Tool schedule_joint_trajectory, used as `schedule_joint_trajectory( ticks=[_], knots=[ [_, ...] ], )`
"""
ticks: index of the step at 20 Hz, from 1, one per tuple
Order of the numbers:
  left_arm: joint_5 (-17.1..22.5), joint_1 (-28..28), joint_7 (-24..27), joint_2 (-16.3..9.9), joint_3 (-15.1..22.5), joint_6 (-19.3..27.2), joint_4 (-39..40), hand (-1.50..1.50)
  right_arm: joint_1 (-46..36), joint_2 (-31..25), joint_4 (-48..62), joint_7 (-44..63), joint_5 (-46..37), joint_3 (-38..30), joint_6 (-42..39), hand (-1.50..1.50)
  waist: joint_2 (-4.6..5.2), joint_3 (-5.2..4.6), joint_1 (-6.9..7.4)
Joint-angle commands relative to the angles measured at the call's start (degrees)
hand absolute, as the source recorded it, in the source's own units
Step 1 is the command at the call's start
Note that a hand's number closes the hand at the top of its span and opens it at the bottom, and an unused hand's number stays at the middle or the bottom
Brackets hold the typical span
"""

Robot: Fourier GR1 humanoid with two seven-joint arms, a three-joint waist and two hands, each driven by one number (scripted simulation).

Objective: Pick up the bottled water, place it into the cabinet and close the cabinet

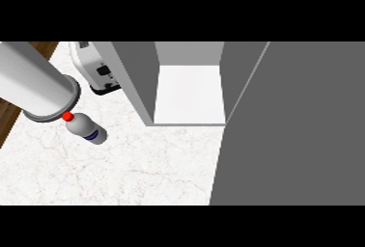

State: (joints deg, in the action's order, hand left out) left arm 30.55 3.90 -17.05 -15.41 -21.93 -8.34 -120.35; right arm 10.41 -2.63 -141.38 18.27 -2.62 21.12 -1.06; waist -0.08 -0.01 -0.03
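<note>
The bottled water (pixel 88 128) stands upright on the white marble counter (pixel 128 169). It is clear with a red cap (pixel 68 116) and a dark blue label, and the cap points up. A thick grey cylinder stands at the upper left, its round end right above the cap. The cabinet (pixel 189 91) stands open at the back with a white floor inside and nothing on it. Its grey door (pixel 299 135) swings out over the right side of the view. Neither hand is visible.
A white and black toaster (pixel 100 72) stands on the counter left of the cabinet's grey side wall (pixel 135 82). A wooden floor strip (pixel 10 120) marks the counter's left edge. Bare counter stretches between the bottle and the open door.
</note>
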Motion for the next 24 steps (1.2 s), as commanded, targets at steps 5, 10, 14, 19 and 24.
schedule_joint_trajectory(
  ticks=[5,10,14,19,24],
  knots=[
    [-4.94,1.17,4.36,-0.4,0.24,-5.74,7.59,-1.5,0.53,0.25,-5.79,4.66,-7.39,6.76,3.47,-1.5,-0.01,-0.04,-0.32],
    [-7.74,-1.32,8.07,-0.3,0.05,-6.61,14.61,-1.5,0.88,-1.51,-7.85,6.14,-5.87,6.65,3.92,-1.5,0.02,-0.04,-0.38],
    [-14.97,-1.71,9.65,4.5,5.09,-2.16,15.26,-1.5,-1.48,-1.88,-6.14,5.53,-5.99,5.25,4.47,-1.5,0.04,-0.02,-0.36],
    [-14.09,-3.88,13.63,2.35,1.84,-4.46,25.25,-1.5,1.08,-1.06,-7.1,5.05,-12.71,13.54,7.89,-1.5,-0.11,-0.06,-0.68],
    [-15.75,-9.65,17.75,-1.66,0.24,-7.38,39.15,-1.5,-1.27,-4.04,-5.13,3.99,-5.05,5.58,5.94,-1.5,0.14,-0.03,-0.72]
  ],
)
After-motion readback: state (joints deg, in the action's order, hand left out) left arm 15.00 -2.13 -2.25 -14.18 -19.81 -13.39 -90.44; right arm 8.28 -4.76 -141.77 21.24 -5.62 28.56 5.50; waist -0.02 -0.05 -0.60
